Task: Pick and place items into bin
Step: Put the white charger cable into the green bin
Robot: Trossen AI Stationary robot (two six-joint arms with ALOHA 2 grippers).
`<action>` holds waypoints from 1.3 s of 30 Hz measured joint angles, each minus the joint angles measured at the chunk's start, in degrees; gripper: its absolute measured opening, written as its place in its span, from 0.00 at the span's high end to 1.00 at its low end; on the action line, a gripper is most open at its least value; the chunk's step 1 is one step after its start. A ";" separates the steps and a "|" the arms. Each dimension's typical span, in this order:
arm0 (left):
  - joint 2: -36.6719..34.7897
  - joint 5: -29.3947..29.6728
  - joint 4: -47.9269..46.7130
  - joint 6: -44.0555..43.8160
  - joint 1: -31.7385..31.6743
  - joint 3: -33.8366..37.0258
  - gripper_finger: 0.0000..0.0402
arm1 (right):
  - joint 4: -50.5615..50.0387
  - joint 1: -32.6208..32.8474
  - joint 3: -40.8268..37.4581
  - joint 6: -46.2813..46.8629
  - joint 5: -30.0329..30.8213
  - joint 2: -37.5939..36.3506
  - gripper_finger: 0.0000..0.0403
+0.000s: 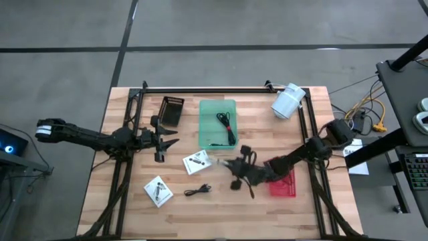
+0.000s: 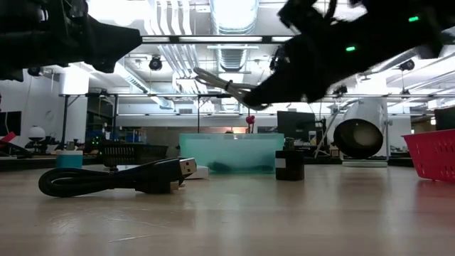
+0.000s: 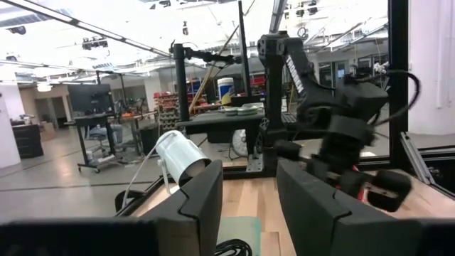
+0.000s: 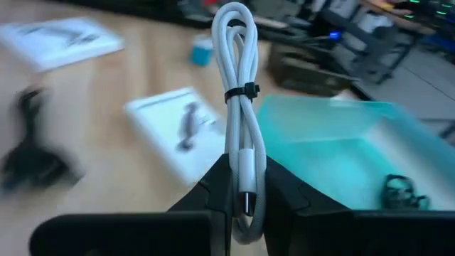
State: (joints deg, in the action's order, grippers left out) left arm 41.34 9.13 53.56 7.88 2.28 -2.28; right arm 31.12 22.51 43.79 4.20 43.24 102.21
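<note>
Bin (image 1: 209,110) mid-table, coiled cable (image 1: 225,124) inside; two packets (image 1: 196,161) and loose cable (image 1: 198,190) before it.

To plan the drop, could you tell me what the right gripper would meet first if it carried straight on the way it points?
Probably the white square packet, just left of the translucent green bin; depth is unclear. The right gripper holds the pale grey cable.

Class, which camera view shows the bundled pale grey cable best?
The right wrist view: the bundled pale grey cable fills the frame, clamped in the right end effector. The high view shows only a faint pale sliver, the low view a thin silhouette, the left wrist view nothing clear.
</note>
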 joint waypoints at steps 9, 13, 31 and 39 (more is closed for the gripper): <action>0.00 0.00 0.00 -0.02 0.00 0.01 0.71 | 2.27 -15.91 0.02 3.81 -7.91 -0.08 0.92; 0.00 0.00 0.00 -0.01 -0.01 0.02 0.71 | 2.30 -22.83 0.02 6.46 -18.86 -0.09 0.92; 0.09 0.00 0.00 10.80 -0.01 -0.78 0.71 | -20.29 -36.92 11.03 4.33 -44.56 0.21 0.90; 0.13 0.05 0.06 11.04 0.00 -1.46 0.71 | -30.78 -36.40 19.05 -3.25 -44.62 0.28 0.72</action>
State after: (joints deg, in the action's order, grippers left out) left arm 41.47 9.18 53.62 18.92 2.28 -3.75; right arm 0.33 -13.89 62.84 0.94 -1.38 102.50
